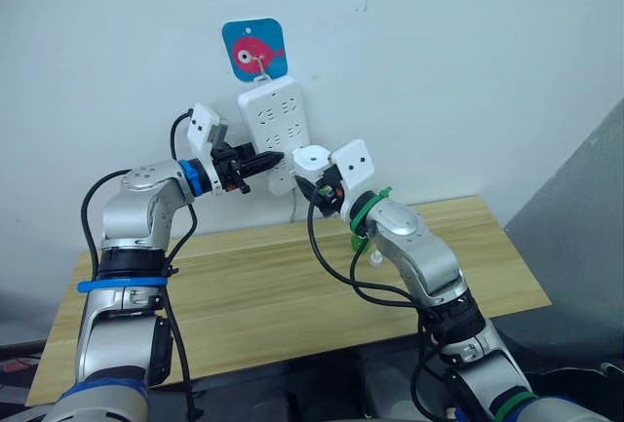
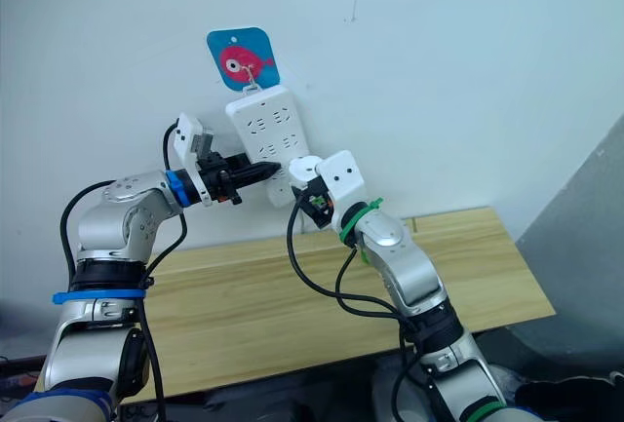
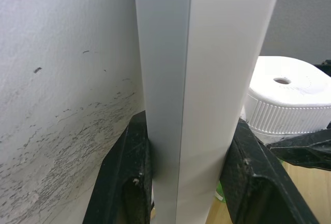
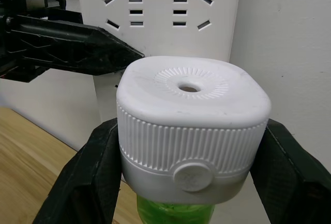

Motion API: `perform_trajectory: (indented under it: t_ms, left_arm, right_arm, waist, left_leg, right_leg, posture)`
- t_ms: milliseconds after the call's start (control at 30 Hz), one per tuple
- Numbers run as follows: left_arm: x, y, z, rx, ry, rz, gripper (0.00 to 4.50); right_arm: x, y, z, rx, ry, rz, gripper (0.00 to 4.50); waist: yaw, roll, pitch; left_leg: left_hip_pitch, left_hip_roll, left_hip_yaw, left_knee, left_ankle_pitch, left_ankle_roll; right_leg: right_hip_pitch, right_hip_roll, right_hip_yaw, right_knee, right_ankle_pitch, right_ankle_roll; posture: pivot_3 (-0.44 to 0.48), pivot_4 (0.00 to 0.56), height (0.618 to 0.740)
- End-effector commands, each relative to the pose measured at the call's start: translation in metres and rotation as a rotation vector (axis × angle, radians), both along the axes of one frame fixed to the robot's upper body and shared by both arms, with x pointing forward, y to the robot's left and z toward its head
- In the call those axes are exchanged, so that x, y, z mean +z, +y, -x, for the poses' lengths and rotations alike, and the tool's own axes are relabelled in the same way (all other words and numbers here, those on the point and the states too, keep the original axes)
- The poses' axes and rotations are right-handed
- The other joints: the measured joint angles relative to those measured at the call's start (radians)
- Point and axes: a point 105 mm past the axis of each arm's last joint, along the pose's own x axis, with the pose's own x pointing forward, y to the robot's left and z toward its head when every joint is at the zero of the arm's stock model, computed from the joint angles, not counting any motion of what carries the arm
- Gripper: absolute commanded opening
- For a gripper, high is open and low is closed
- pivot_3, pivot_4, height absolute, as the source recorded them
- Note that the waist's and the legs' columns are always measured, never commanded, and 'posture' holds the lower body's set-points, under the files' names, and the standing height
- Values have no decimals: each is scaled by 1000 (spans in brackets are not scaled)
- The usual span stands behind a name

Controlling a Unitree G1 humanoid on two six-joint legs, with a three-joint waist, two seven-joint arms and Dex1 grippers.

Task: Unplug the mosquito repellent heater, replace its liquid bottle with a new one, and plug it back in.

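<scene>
My right gripper [image 4: 189,146] was closed on the mosquito repellent heater [image 4: 192,131], one black finger pressed against each ribbed side, with the round vent hole facing up toward the wrist camera. A green liquid bottle [image 4: 176,212] was screwed in beneath it, so I judged the swap either finished or not yet begun; I could not tell from the colour alone whether this was the old bottle or the new one. A second bottle was visible on the wooden table [image 1: 292,295].

The heater [image 1: 311,159] was held at the lower right corner of the white power strip [image 1: 276,130] that hung on the wall from a hook under a blue fish sticker [image 1: 253,49]. It sat right against the strip's edge, but I could not see its prongs, so I could not say whether it was seated in a socket or just clear of one. Either unplugging or plugging back in was the step in hand.

My left gripper [image 1: 261,163] was clamped on the strip from the other side, its fingers [image 3: 124,182] pinching the front and back faces of the strip to steady it. The two grippers were near each other, with the heater just beside my left fingertips
</scene>
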Motion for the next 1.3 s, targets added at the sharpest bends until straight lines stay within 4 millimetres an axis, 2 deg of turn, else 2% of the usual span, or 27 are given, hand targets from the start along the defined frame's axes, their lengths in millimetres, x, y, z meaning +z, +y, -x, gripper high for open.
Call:
perform_trajectory:
  t_ms: [33,367,567,633,700,733,967,1033,1133,1300]
  left_arm:
    - [7,-27,11,-133,-25,16,1307]
    - [6,-27,12,-129,-21,24,1307]
    - [3,-21,8,-100,-36,9,1307]
    - [3,-18,5,-78,-46,2,1307]
    - [3,-14,1,-51,-62,-11,1307]
    - [3,-13,0,-45,-65,-13,1307]
    - [2,-1,-4,-5,-92,-11,1307]
    - [2,4,-6,15,-101,-19,2022]
    - [2,12,-8,42,-120,-43,2794]
    - [0,36,-8,134,-140,-79,4323]
  right_arm:
    - [22,3,-6,-8,-52,-50,3030]
    - [20,12,-9,-3,-42,-49,3030]
    - [24,9,-7,-6,-47,-84,3030]
    - [23,4,-6,-17,-49,-79,3777]
    - [20,-1,-5,-27,-48,-54,4350]
    - [19,-3,-4,-29,-49,-48,4486]
    - [19,-21,18,0,-42,-25,4500]
    - [19,-25,24,11,-42,-10,4500]
    - [20,-30,32,27,-41,9,4500]
    - [22,-35,40,54,-63,63,4500]
  waist:
    - [-2,0,0]
    - [-5,0,0]
    - [-5,0,0]
    - [-2,0,0]
    - [3,0,0]
    - [3,0,0]
    - [3,0,0]
    - [1,0,0]
    - [-1,0,0]
    - [-3,0,0]
  left_leg:
    - [0,0,0,0,0,0]
    - [1,0,0,0,1,-1]
    - [1,0,0,0,1,-1]
    - [1,0,0,0,1,-1]
    - [0,0,-2,0,1,-1]
    - [0,0,-2,0,1,-1]
    - [-4,-3,-4,-3,0,-1]
    - [-3,-3,-4,-3,0,-1]
    - [-3,-3,-4,-3,0,-1]
    - [-1,-3,-4,-3,1,-2]
  right_leg:
    - [0,0,0,0,0,0]
    - [0,0,0,1,1,-1]
    - [0,0,0,1,1,-1]
    - [0,0,0,1,1,-1]
    - [0,-1,-2,0,1,-1]
    - [0,-1,-3,-1,1,-1]
    - [-2,-6,-5,-2,1,-1]
    - [-2,-6,-5,-2,1,0]
    - [-1,-6,-6,-1,0,0]
    - [-1,-6,-6,0,0,0]
  posture:
    - [-204,98,740]
    - [-198,94,740]
    - [-199,94,740]
    - [-199,94,740]
    - [-199,94,740]
    - [-200,95,740]
    - [-198,97,740]
    - [-197,97,740]
    - [-194,97,740]
    - [-188,96,740]
